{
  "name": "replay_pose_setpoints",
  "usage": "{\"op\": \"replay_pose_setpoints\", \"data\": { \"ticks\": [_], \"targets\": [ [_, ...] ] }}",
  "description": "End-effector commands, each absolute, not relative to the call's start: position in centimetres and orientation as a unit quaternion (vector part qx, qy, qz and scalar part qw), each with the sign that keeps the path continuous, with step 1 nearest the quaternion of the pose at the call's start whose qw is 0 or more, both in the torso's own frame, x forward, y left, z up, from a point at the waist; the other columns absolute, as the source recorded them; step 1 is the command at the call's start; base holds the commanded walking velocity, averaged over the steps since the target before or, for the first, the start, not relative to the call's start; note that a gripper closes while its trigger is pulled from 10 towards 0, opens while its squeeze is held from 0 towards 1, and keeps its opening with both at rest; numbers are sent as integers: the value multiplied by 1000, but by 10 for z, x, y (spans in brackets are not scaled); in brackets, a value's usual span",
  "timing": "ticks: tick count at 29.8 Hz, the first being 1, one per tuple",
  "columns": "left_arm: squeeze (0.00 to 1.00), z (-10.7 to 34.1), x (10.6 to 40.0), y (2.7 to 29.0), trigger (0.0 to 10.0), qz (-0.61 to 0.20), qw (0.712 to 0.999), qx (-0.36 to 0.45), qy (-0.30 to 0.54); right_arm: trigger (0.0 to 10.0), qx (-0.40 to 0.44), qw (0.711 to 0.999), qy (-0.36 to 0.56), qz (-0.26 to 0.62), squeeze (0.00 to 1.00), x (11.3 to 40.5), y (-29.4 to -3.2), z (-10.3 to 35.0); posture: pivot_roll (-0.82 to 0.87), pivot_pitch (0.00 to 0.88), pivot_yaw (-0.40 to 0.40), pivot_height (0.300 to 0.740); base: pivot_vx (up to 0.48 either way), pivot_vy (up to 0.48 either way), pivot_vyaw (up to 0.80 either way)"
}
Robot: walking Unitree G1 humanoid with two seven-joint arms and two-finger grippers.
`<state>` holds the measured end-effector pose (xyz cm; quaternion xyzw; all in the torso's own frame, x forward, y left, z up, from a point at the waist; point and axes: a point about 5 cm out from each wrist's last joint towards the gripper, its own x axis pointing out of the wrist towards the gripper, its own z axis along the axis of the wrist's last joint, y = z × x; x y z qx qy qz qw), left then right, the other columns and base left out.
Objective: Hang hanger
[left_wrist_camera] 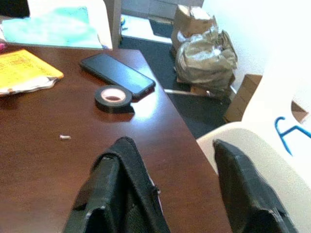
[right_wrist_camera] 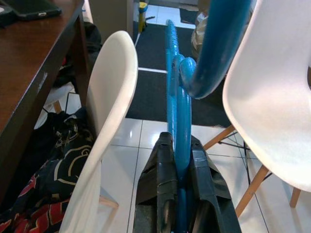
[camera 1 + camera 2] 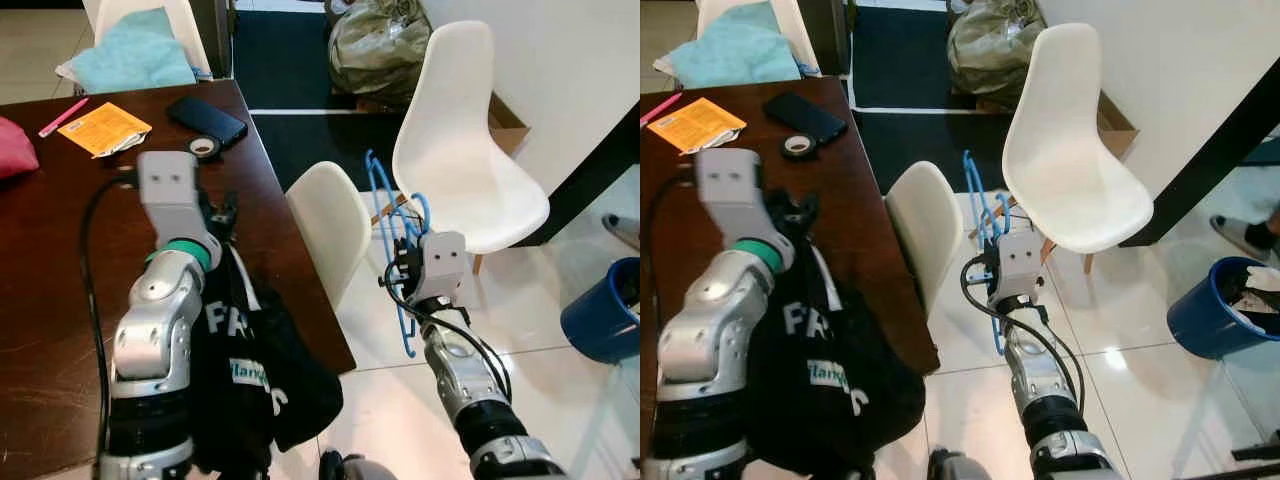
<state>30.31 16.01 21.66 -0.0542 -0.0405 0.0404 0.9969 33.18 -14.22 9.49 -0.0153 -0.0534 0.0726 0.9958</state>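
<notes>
Dark table (image 3: 40, 300) – phone (image 3: 206, 120), tape roll (image 3: 206, 147), orange packet (image 3: 104, 128), pink pen (image 3: 62, 117) ahead of left gripper. White chairs (image 3: 455, 150) flank right gripper – blue bucket (image 3: 605, 312) off to its right.

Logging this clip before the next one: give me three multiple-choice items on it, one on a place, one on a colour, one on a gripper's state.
1. Where does the tape roll lie?
A. on the table beside the phone
B. on a chair seat
C. on the floor

2. What colour is the hanger?
A. red
B. blue
C. white

3. What is the right gripper doing?
A. hanging open over the bucket
B. resting on the table
C. shut on the hanger

Key: 1 A, the roll sits on the table next to the phone. 2 B, its bars show blue in the eye views and the right wrist view. 3 C, both fingers press against the blue bar between them.
</notes>
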Motion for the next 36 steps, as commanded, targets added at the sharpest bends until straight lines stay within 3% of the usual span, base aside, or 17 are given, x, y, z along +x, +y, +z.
{"op": "replay_pose_setpoints", "data": {
  "ticks": [1, 3, 5, 7, 8, 9, 11, 12, 20, 22, 24, 25, 27, 29, 30, 31, 36],
  "targets": [
    [1000, 214, 299, 164, 10000, 63, 996, -46, -33, 10000, -16, 996, -45, 72, 0, 330, -145, 92, 105, 107, -61, 740, 0, 0, 0],
    [1000, 234, 301, 188, 10000, 115, 986, 73, -100, 10000, -18, 996, -43, 78, 0, 332, -144, 94, 118, 103, -79, 740, 0, 0, 0],
    [1000, 234, 301, 188, 10000, 115, 986, 73, -100, 10000, -18, 996, -43, 78, 0, 332, -144, 94, 118, 103, -79, 740, 0, 0, 0],
    [1000, 254, 304, 201, 10000, 136, 967, 150, -152, 10000, -18, 995, -42, 83, 0, 333, -143, 95, 118, 102, -80, 740, 0, 0, 0],
    [1000, 254, 304, 201, 10000, 136, 967, 150, -152, 10000, -18, 995, -42, 83, 0, 333, -143, 95, 118, 102, -80, 740, 0, 0, 0],
    [1000, 298, 320, 218, 10000, 161, 932, 235, -226, 10000, -18, 995, -44, 88, 0, 335, -140, 97, 114, 100, -87, 740, 0, 0, 0],
    [1000, 298, 320, 218, 10000, 161, 932, 235, -226, 10000, -18, 995, -44, 88, 0, 335, -140, 97, 114, 100, -87, 740, 0, 0, 0],
    [0, 323, 330, 223, 10000, 170, 917, 252, -258, 10000, -18, 995, -45, 90, 0, 335, -139, 98, 106, 102, -87, 740, 0, 0, 0],
    [0, 390, 365, 188, 10000, 156, 872, 285, -366, 10000, -22, 995, -47, 85, 0, 331, -144, 97, 60, 112, -76, 740, 0, 0, 0],
    [0, 411, 369, 163, 10000, 149, 820, 358, -420, 10000, -22, 995, -51, 79, 0, 327, -147, 98, 30, 117, -54, 740, 0, 0, 0],
    [0, 411, 369, 163, 10000, 149, 820, 358, -420, 10000, -22, 995, -51, 79, 0, 327, -147, 98, 30, 117, -54, 740, 0, 0, 0],
    [0, 400, 376, 140, 10000, 87, 811, 403, -416, 10000, -23, 996, -49, 65, 0, 321, -153, 94, 13, 123, -37, 740, 0, 0, 0],
    [0, 400, 376, 140, 10000, 87, 811, 403, -416, 10000, -23, 996, -49, 65, 0, 321, -153, 94, 13, 123, -37, 740, 0, 0, 0],
    [0, 338, 398, 135, 10000, -23, 943, 232, -237, 10000, -25, 997, -44, 55, 0, 315, -159, 89, 9, 131, -32, 740, 0, 0, 0],
    [0, 338, 398, 135, 10000, -23, 943, 232, -237, 10000, -25, 997, -44, 55, 0, 315, -159, 89, 9, 131, -32, 740, 0, 0, 0],
    [0, 307, 400, 130, 10000, -69, 972, 149, -166, 10000, -25, 997, -43, 52, 0, 313, -160, 88, 8, 139, -34, 740, 0, 0, 0],
    [0, 256, 390, 117, 10000, -92, 991, 58, -82, 10000, -25, 997, -40, 53, 0, 311, -160, 88, 17, 150, -42, 740, 0, 0, 0]
  ]
}}
